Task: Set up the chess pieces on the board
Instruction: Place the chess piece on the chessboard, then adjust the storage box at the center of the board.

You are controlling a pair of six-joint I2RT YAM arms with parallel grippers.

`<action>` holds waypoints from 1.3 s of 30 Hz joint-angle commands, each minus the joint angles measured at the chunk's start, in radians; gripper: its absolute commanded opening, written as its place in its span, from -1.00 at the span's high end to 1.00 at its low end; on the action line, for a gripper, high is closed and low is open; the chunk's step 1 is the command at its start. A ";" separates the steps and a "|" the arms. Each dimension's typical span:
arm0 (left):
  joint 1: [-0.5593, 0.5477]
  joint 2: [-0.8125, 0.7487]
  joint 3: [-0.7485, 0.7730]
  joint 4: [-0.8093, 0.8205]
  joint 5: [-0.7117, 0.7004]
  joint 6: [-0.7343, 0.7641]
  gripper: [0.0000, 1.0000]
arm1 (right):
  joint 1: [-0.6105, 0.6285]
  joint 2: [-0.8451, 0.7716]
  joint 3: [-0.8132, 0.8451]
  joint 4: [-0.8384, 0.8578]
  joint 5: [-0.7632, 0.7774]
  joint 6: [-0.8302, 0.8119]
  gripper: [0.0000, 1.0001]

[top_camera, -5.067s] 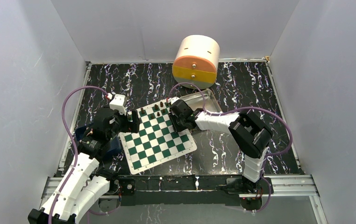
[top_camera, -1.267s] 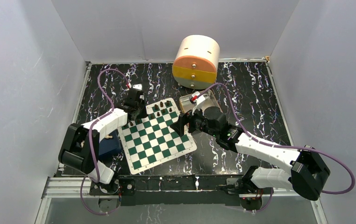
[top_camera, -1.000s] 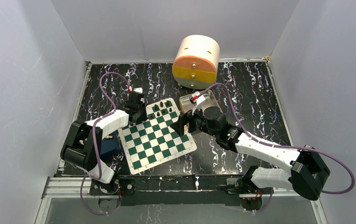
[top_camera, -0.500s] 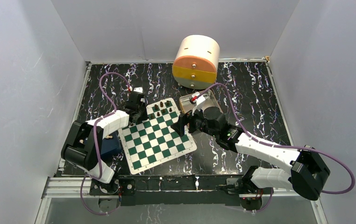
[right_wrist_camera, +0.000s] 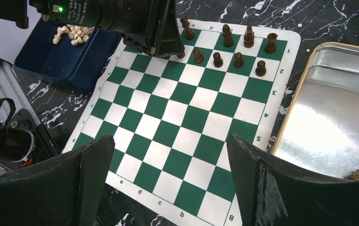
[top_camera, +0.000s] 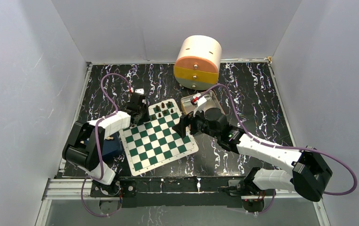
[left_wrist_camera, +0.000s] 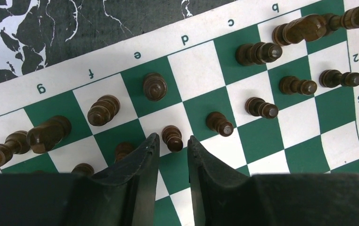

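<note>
Black marbled tabletop (top_camera: 243, 89) under the board (top_camera: 161, 146); at its right edge, right gripper (right_wrist_camera: 166, 146) spread wide, holding nothing. Farther, over the board's far-left corner, left gripper (left_wrist_camera: 173, 142) slightly parted either side of a pawn (left_wrist_camera: 171, 134), chess pieces (left_wrist_camera: 257, 107) along its far two rows

My left gripper (left_wrist_camera: 173, 140) is hanging over the chess pieces (left_wrist_camera: 154, 86) on the board's (top_camera: 159, 146) far rows — tray (right_wrist_camera: 309, 117) lying right of it, box (right_wrist_camera: 74, 61) left.
</note>
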 commanded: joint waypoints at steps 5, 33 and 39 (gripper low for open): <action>-0.003 -0.047 0.034 -0.059 -0.028 -0.003 0.35 | -0.004 0.004 0.029 0.021 0.018 -0.022 -0.97; -0.003 -0.628 -0.012 -0.223 0.207 0.113 -0.40 | -0.327 0.214 0.260 -0.190 -0.051 -0.147 -0.53; -0.002 -0.699 -0.092 -0.270 0.201 0.108 -0.78 | -0.342 0.275 0.209 -0.082 -0.070 -0.118 -0.23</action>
